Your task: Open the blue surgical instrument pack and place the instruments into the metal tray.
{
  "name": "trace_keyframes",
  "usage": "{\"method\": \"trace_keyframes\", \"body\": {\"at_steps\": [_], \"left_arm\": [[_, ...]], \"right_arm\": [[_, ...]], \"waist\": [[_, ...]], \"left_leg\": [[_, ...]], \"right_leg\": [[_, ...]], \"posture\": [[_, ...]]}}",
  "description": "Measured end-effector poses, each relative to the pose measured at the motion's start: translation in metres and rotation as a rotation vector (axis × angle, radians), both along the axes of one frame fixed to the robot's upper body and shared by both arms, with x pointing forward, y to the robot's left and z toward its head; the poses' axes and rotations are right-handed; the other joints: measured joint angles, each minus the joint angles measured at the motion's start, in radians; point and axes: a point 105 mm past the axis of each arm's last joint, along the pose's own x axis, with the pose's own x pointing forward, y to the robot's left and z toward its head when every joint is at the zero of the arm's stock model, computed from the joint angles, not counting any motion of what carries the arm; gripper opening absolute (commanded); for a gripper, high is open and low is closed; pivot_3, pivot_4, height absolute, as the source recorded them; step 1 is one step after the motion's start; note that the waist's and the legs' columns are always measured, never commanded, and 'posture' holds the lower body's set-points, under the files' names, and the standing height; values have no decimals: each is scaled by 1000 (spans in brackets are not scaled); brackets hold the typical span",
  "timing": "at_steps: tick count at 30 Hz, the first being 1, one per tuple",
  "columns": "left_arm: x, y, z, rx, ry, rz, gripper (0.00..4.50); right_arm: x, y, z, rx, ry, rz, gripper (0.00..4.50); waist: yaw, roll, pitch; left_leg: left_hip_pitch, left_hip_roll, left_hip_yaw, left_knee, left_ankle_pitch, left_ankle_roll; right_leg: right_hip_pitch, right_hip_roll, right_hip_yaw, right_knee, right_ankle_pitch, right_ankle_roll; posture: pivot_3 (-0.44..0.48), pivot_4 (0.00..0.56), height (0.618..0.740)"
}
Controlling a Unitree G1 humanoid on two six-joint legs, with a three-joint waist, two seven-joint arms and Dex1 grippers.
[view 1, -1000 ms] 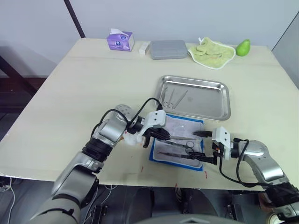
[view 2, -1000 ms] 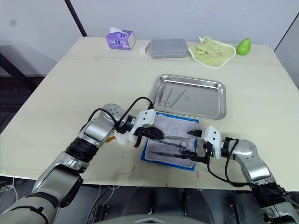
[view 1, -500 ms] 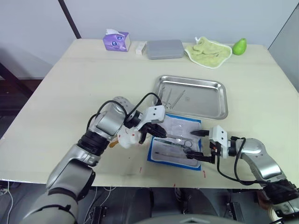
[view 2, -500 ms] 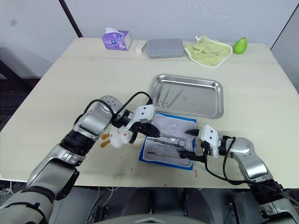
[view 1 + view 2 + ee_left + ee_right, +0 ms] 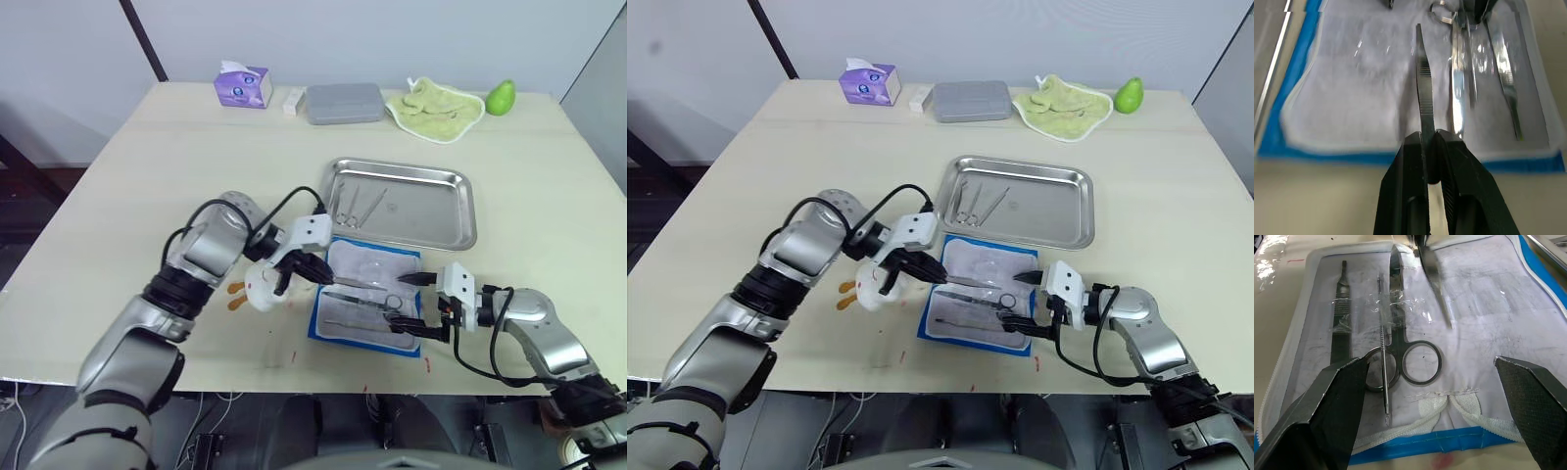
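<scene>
Left gripper (image 5: 1429,142) jaws pinched a steel forceps (image 5: 1423,88) — right gripper's (image 5: 1028,303) spread jaws flanked the scissors (image 5: 1409,345).

One pack (image 5: 367,304), one tray (image 5: 405,202), one box (image 5: 343,102), one pear (image 5: 501,97)

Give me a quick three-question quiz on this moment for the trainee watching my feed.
1. True or false: the left gripper is shut on a pair of forceps.
2. Which tool with ring handles lies in the blue surgical instrument pack in front of the right gripper? A. scissors B. hammer C. syringe
3. Fill in: the metal tray already holds some instruments, lying toward its ____ end.

Key: 1 true. 2 A, the scissors. 3 left.
</scene>
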Motion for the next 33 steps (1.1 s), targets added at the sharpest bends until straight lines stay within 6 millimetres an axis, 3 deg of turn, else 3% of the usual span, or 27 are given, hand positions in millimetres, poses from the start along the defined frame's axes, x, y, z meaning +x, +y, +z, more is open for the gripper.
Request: {"method": "trace_keyframes", "body": {"at_steps": [3, 11, 19, 25, 29, 33], "left_arm": [[-1, 8, 1, -2, 1, 17, 30], [-8, 51, 14, 8, -25, 117, 30], [-12, 65, 31, -65, -52, 166, 30], [-1, 42, 49, -268, -78, 301, 30], [18, 5, 51, -374, -81, 511, 30], [34, -19, 55, -422, -118, 667, 30]], "right_arm": [[0, 0, 0, 1, 1, 0, 4500], [2, 1, 0, 0, 3, 12, 4500], [3, 1, 1, 1, -1, 19, 4500], [3, 0, 1, 3, -2, 17, 4500], [3, -2, 2, 3, -1, 16, 4500], [3, -2, 1, 0, 1, 17, 4500]], "waist": [[0, 0, 0], [0, 0, 0], [0, -1, 0], [1, -1, 0], [2, -2, 0], [3, -2, 0]], "left_leg": [[0, 0, 0, 0, 0, 0], [1, 1, 0, 0, 0, 0], [1, 1, 0, 0, 0, 0], [1, 1, -1, 0, 0, 0], [1, 0, -4, 0, 0, 0], [1, 0, -4, 0, 0, 0]], "right_leg": [[0, 0, 1, 0, 0, 0], [0, 0, 1, 0, 0, 0], [0, 0, 1, 0, 0, 0], [0, 0, 1, 1, 0, 0], [0, 0, 1, 1, 0, 0], [0, -1, 1, 1, 0, 0]], "posture": [[0, 150, 740], [0, 150, 740], [0, 150, 740], [0, 150, 740], [0, 150, 740], [0, 150, 740]]}}
